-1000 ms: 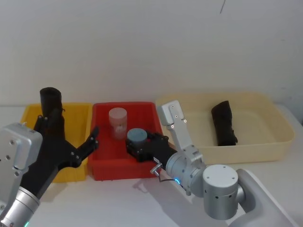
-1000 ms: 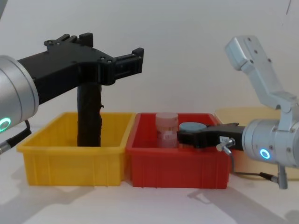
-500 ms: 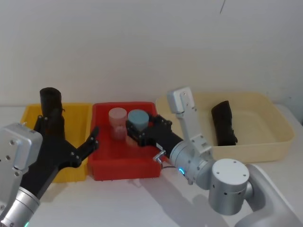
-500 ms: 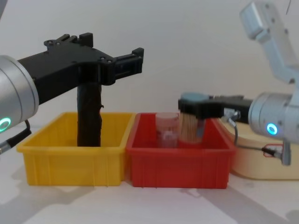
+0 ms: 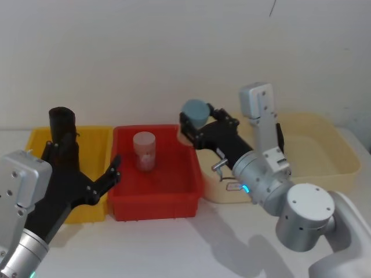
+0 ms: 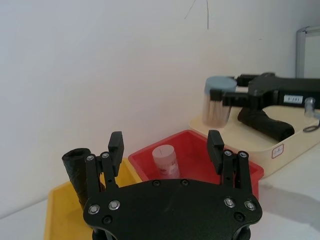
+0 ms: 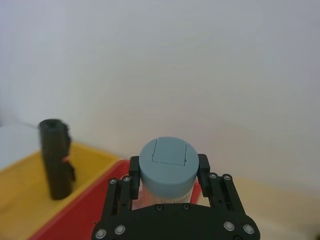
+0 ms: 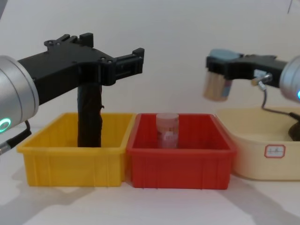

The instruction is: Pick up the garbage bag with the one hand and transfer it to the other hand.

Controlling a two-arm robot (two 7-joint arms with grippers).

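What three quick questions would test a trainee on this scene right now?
1. True or false: the right tool is shut on the blue-lidded jar, held above the bins.
2. The upright black roll stands in: A) the yellow bin; B) the cream tub; C) on the table.
3. Fill in: the left tool, near the yellow bin, is ___.
Key: 1 true; 2 A; 3 open.

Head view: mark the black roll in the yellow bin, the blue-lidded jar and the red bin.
black roll (image 5: 62, 124), head view, upper body.
blue-lidded jar (image 5: 195, 108), head view, lid.
red bin (image 5: 156, 208), head view, front wall.
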